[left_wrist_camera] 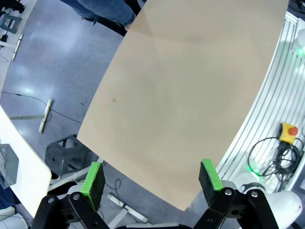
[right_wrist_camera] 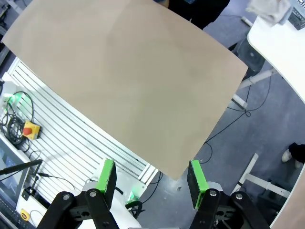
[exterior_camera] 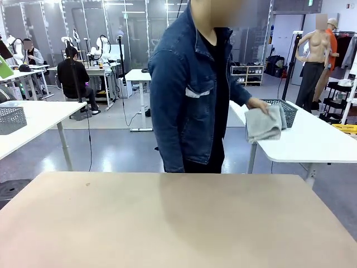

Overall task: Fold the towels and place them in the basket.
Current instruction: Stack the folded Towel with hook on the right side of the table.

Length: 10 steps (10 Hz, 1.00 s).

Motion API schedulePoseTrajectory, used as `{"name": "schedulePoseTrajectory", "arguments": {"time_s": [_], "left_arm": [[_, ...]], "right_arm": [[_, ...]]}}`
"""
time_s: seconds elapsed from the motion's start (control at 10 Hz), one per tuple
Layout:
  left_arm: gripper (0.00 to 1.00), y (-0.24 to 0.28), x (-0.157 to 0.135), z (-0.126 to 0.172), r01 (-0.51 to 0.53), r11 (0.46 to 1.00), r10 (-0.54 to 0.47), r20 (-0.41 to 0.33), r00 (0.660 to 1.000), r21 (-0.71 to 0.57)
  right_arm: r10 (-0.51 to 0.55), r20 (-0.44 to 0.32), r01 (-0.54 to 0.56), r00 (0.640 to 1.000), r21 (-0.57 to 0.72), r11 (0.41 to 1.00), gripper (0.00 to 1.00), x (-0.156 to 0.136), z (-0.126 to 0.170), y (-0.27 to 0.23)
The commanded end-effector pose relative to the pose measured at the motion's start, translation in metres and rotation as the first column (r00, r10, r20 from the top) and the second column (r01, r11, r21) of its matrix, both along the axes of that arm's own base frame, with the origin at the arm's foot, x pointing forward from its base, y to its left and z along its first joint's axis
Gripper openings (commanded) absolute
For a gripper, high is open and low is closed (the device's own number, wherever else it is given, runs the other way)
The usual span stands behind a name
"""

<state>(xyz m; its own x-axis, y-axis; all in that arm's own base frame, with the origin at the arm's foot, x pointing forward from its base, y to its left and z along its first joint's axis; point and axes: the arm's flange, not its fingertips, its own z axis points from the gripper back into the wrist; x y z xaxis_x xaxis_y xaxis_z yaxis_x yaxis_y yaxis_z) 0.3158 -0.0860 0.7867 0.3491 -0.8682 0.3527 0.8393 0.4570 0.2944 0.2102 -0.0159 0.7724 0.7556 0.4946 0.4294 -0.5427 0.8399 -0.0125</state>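
A: Left gripper (left_wrist_camera: 151, 179) spread, nothing held; right gripper (right_wrist_camera: 152, 179) also parted, empty, above the table (exterior_camera: 178, 223).
B: Towels (exterior_camera: 264, 123) held by person's hand (exterior_camera: 257, 104) at 2 o'clock, beside basket (exterior_camera: 288, 109).

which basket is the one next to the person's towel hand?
The dark mesh basket on the white table at picture right, right behind the hand holding the grey towel. The other basket sits far left on another table.
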Motion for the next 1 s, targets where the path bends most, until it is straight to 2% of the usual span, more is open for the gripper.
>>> {"name": "schedulePoseTrajectory", "arguments": {"time_s": [0.0,0.9], "left_arm": [[1.00,0.0007,-0.0019,-0.0012,-0.007,1.000,0.007,0.010,1.000,0.009],[1.00,0.0007,-0.0019,-0.0012,-0.007,1.000,0.007,0.010,1.000,0.009]], "right_arm": [[-0.014,0.003,0.014,1.000,-0.003,1.000,0.75,-0.0007,0.0018,-0.0007],[-0.014,0.003,0.014,1.000,-0.003,1.000,0.75,-0.0007,0.0018,-0.0007]]}}
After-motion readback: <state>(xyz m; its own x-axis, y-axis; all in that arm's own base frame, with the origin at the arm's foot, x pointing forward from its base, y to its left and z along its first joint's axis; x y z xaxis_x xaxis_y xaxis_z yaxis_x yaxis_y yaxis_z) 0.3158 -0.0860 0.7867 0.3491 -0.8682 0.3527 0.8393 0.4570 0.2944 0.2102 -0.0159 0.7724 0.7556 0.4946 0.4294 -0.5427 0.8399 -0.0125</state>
